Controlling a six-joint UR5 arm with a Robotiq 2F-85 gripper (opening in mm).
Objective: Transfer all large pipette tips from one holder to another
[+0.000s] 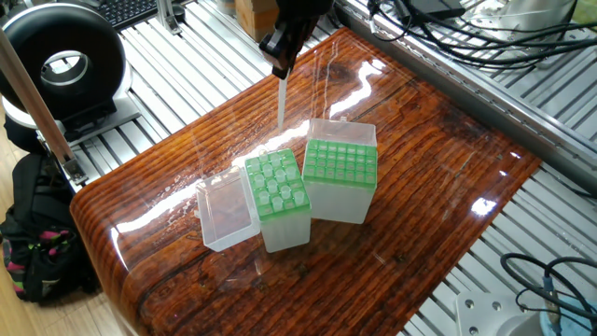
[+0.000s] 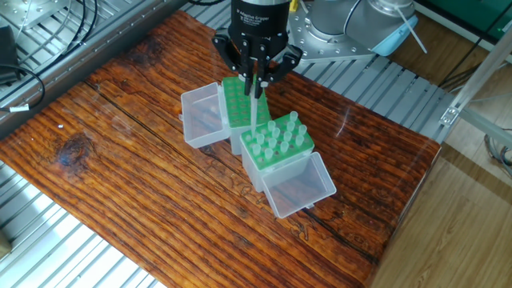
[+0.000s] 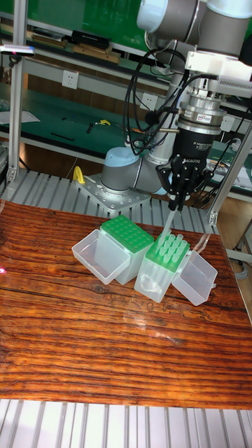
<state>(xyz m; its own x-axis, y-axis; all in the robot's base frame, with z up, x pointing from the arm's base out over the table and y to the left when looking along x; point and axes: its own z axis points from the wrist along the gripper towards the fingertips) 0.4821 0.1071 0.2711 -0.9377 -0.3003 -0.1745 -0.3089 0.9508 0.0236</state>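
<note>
My gripper (image 1: 279, 67) (image 2: 254, 78) (image 3: 173, 204) is shut on one large pipette tip (image 1: 281, 103) (image 2: 254, 112) (image 3: 170, 222), a translucent cone that hangs straight down from the fingers. Its lower end hovers just above the edge of the green rack (image 1: 276, 187) (image 2: 276, 144) (image 3: 166, 253), which holds several more tips upright. Beside that rack stands a second green rack (image 1: 340, 168) (image 2: 238, 104) (image 3: 127, 234) whose holes look empty. The tip touches neither rack.
Each rack has a clear hinged lid lying open: one lid (image 1: 227, 213) (image 2: 300, 188) on the filled rack, another lid (image 2: 202, 118) (image 3: 98, 253) on the empty one. A black bag (image 1: 33, 233) and a round black device (image 1: 61, 61) sit off the wooden table's (image 1: 420, 215) left end.
</note>
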